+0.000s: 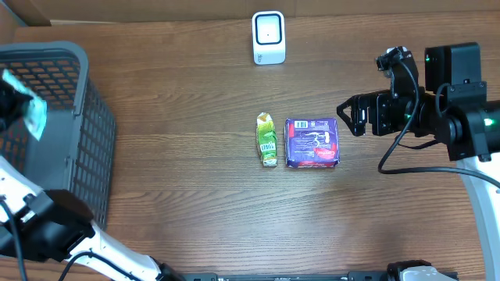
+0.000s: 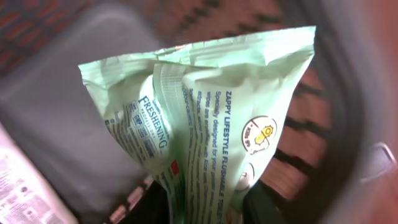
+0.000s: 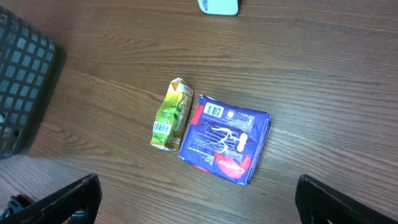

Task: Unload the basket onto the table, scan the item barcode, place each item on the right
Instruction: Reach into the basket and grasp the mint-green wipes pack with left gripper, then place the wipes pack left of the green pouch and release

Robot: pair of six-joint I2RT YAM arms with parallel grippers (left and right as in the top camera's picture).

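Only the left wrist view shows print on the wipes packet, pinched by the left hand above the basket. The right hand hovers wide open and empty.

A pale green pouch of thin, glossy plastic film, creased and crinkled, rises from the left gripper. Around it is the dark grey plastic lattice of the basket. Below the right gripper, whose fingers look like matt black plastic, the table shows dark, satin-smooth wood grain. Ahead of those fingers lie a shiny, film-wrapped purple pack, a glossy, crumpled green carton and a smooth white plastic scanner.
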